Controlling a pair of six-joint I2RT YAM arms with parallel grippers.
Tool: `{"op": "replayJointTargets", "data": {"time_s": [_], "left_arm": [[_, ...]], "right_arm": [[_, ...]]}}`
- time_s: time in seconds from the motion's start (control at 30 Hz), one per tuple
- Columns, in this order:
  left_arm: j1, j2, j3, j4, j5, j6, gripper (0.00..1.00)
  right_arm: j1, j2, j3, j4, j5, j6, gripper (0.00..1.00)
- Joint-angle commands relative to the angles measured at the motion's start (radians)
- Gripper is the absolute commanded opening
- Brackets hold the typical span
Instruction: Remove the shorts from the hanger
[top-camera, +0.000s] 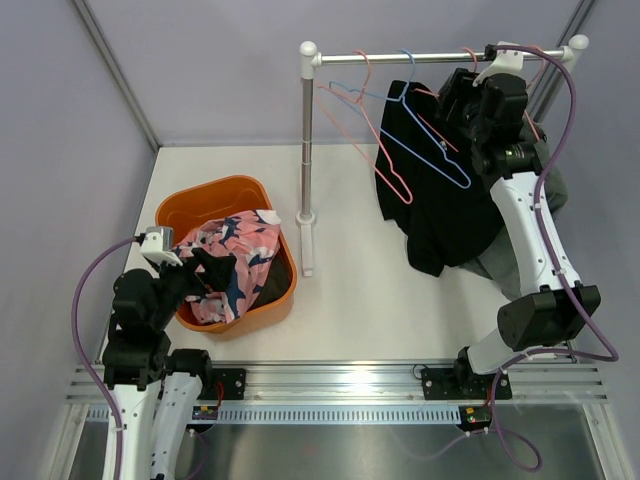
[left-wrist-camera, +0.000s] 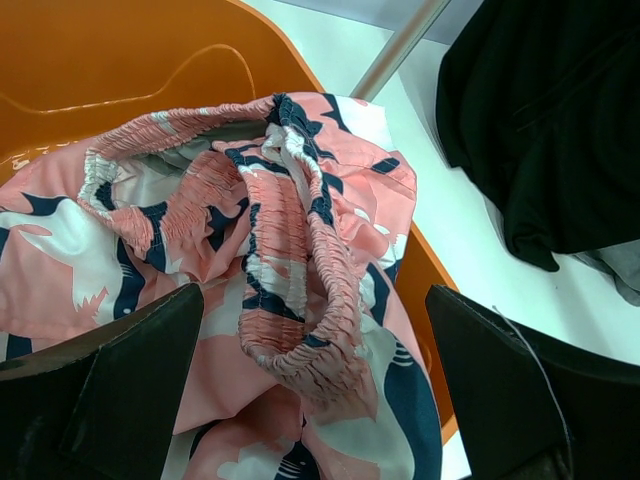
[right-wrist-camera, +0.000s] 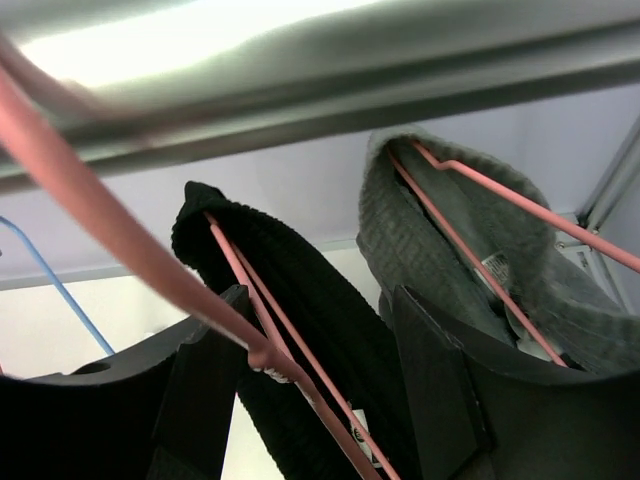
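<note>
Pink shorts (top-camera: 235, 248) in tub (top-camera: 205, 188) — black shorts (top-camera: 440, 210), grey shorts (right-wrist-camera: 425, 215) still hung; left jaws wide, empty; right jaws parted round hanger (right-wrist-camera: 300, 385).

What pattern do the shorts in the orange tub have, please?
The shorts are pink with navy-and-white print; left wrist view shows it best.

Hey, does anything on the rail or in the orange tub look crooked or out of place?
Yes. On the rail, a blue hanger and a pink hanger hang tilted at a slant. The pink shorts lie bunched in the orange tub, one edge spilling over its rim. Nothing looks damaged.
</note>
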Motion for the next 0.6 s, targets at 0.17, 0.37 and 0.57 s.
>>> {"op": "replayJointTargets", "data": {"time_s": [0.17,0.37,0.57], "left_arm": [[-0.011,-0.005,-0.001,0.050,-0.012,0.018,0.99],[-0.013,-0.002,-0.001,0.049,-0.014,0.018,0.99],[-0.014,-0.002,-0.001,0.049,-0.015,0.018,0.99]], "right_arm": [[-0.004,0.005,0.020,0.038,-0.044,0.030,0.51],[-0.004,-0.033,-0.001,0.074,-0.056,0.048,0.24],[-0.002,-0.050,0.042,0.049,-0.075,0.050,0.00]]}}
